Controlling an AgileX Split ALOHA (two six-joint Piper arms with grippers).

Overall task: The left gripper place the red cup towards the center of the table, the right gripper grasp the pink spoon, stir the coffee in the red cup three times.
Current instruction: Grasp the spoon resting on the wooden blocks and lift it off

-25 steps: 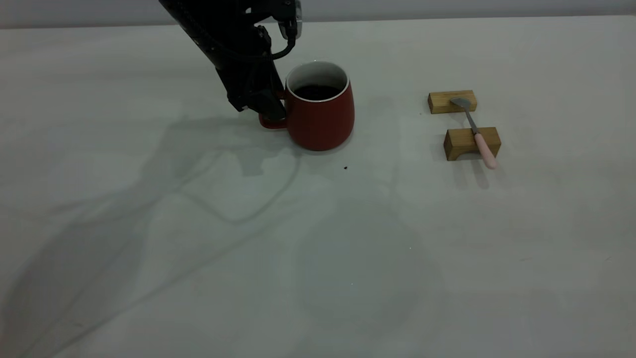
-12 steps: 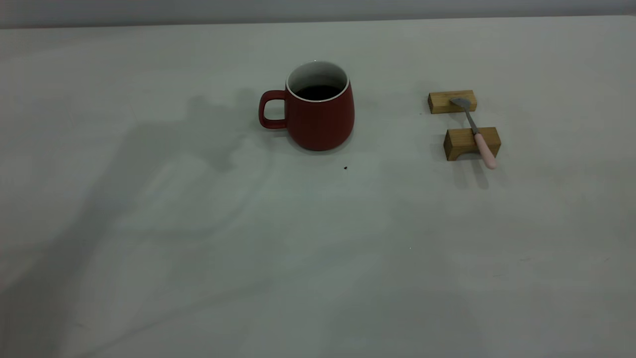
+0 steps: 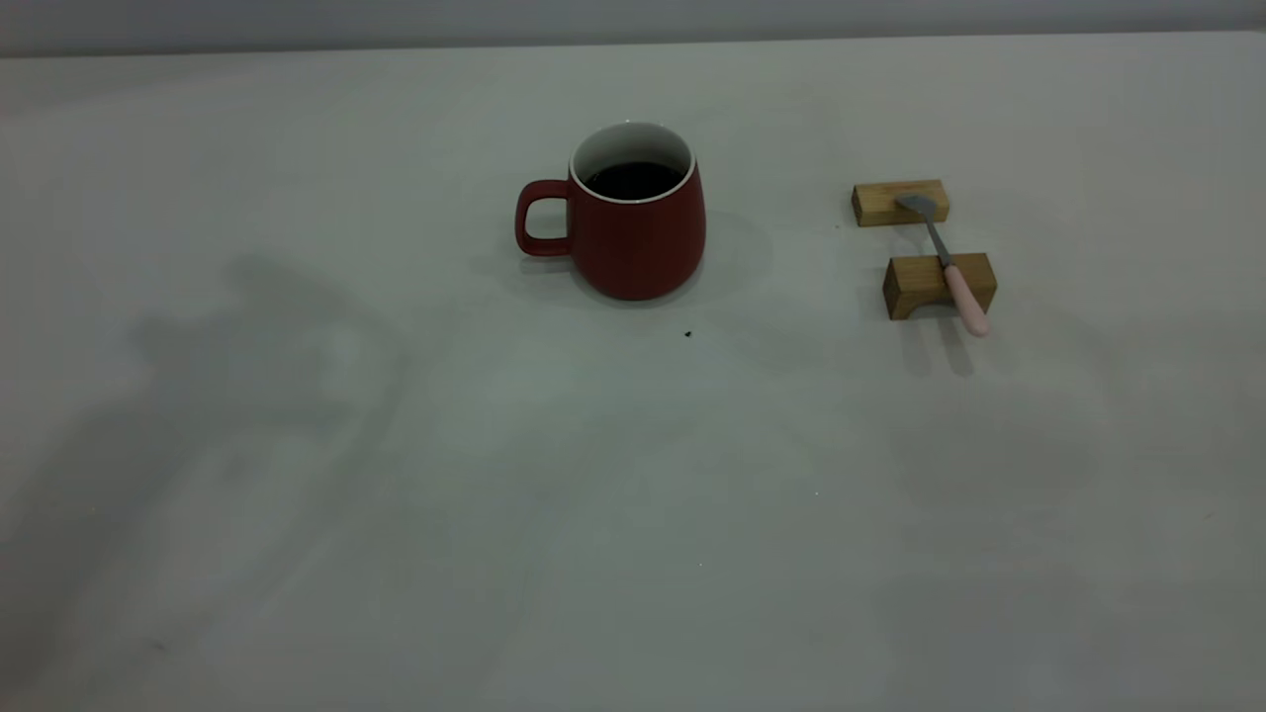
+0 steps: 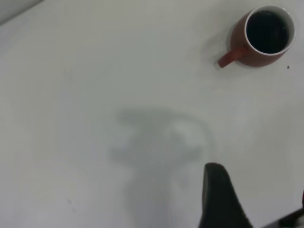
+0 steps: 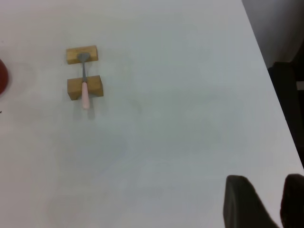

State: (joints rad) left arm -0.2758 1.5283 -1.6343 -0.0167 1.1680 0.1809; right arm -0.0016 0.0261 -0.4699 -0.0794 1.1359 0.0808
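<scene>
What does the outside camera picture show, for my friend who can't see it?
A dark red cup with coffee inside stands alone on a pale table, its handle pointing to the left. To its right, apart from it, a pink spoon lies across two small wooden blocks. No robot arm appears in this view.

The desk (image 3: 396,554) is plain pale grey-white. On it the red cup (image 3: 633,247) is dark red with a white inside and thin white rim, holding near-black coffee (image 3: 633,182). Right of the cup, two tan wooden blocks (image 3: 938,285) carry the pink spoon (image 3: 948,265), grey metal with a pale pink handle.
</scene>
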